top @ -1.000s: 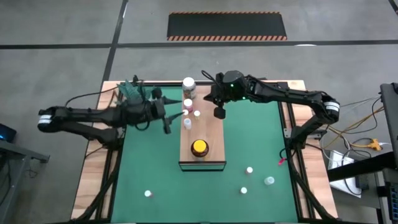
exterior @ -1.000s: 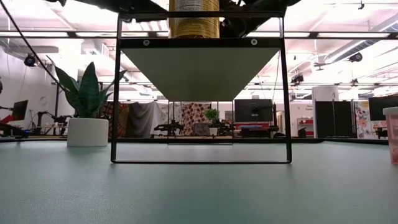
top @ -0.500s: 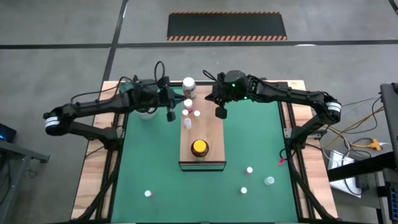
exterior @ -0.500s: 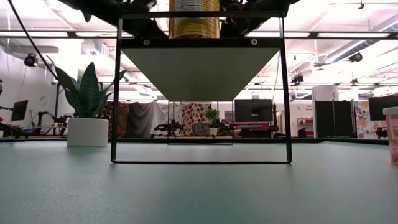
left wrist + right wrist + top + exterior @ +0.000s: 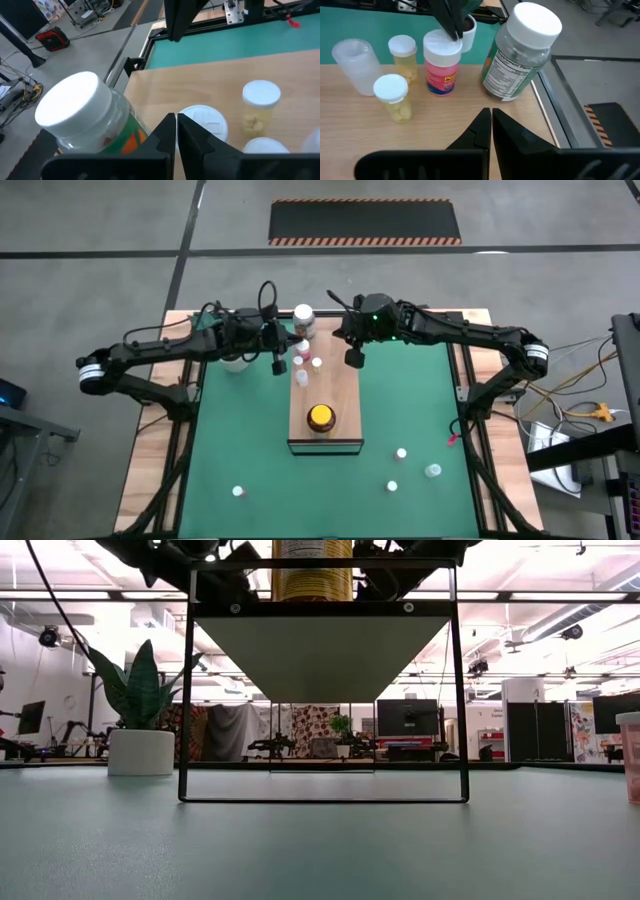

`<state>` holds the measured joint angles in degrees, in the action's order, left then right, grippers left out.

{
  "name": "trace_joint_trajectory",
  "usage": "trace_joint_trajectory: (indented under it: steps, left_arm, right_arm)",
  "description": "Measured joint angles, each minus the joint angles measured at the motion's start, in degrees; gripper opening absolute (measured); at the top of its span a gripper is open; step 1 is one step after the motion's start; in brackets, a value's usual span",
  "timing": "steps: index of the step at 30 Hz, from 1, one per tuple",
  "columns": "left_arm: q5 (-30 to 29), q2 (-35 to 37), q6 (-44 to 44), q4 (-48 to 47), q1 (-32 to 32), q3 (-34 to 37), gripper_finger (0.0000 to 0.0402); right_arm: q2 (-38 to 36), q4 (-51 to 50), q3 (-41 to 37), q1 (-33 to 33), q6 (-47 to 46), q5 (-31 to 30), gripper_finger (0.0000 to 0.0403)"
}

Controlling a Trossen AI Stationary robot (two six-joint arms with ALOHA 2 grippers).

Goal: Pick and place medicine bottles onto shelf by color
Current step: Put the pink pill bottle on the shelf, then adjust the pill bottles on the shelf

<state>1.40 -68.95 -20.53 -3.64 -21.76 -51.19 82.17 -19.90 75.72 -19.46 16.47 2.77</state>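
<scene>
The long light-brown wooden shelf (image 5: 325, 402) is the landmark. At its far end stands the upright white-lidded clear jar with a green label (image 5: 304, 319), a cluster of small bottles just beside it. The left gripper (image 5: 278, 366) hovers at the shelf's far-left edge, fingers pressed together and empty, nearer the pink-labelled white-capped bottle (image 5: 441, 62), probably just beyond its tips. The right gripper (image 5: 353, 359), likewise closed and empty, hangs over the shelf's far-right edge.
</scene>
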Motion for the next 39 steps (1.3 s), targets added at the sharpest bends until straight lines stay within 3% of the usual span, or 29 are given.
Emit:
trace_joint_trajectory:
  steps: [18, 25, 31, 39]
  left_arm:
    - [-2.2, 3.7, 0.7, -0.5, 0.7, -0.4, 0.0]
    - [4.6, 10.7, 2.4, -8.3, 3.7, 3.1, 0.0]
    - [5.1, 13.8, 3.7, -9.3, 5.5, 6.8, 0.0]
    - [10.1, 12.8, 2.0, -0.9, 6.1, 6.8, 0.0]
  right_arm:
    - [0.0, -2.8, 0.0, 0.3, -5.4, 0.1, 0.0009]
    - [-0.8, -7.1, 0.0, 0.5, -6.0, 0.2, 0.0009]
    - [-0.8, -6.3, 0.1, 0.5, -4.7, 2.0, 0.0009]
    - [-0.8, -16.3, 8.3, 0.5, -11.1, 1.8, 0.0009]
